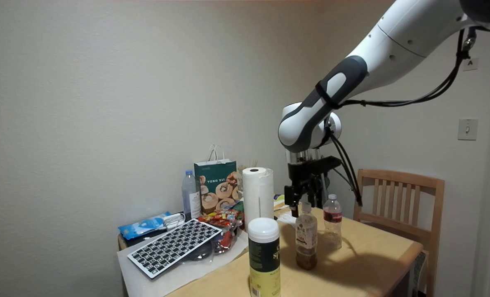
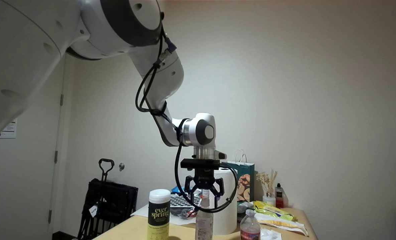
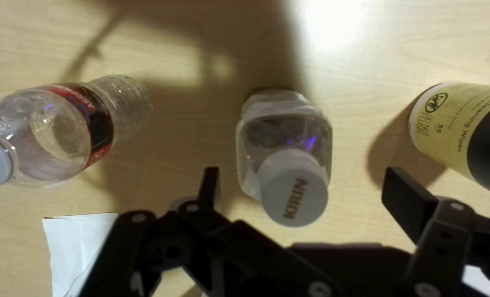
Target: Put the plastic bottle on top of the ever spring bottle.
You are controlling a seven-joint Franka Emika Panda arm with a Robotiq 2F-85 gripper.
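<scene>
The slim clear plastic bottle (image 1: 307,235) stands upright on the table, with brown in its lower part. It also shows in an exterior view (image 2: 204,225), and its pale KIRIN cap shows in the wrist view (image 3: 293,189). My gripper (image 3: 303,183) is open, pointing down over this bottle. In the wrist view the cap appears between the spread fingers, nearer the left finger, apparently touching neither. The gripper also shows in an exterior view (image 2: 203,201). The ever spring bottle (image 2: 159,211) stands upright with a broad white cap; it also shows in both other views (image 1: 264,255) (image 3: 463,128).
A smaller red-labelled clear bottle (image 1: 333,222) stands close beside the plastic bottle. A paper towel roll (image 1: 257,194) stands behind. A checkerboard (image 1: 175,247), snack packets (image 2: 273,210) and a green bag (image 1: 216,185) lie or stand farther back. A white paper (image 3: 78,243) lies near the gripper.
</scene>
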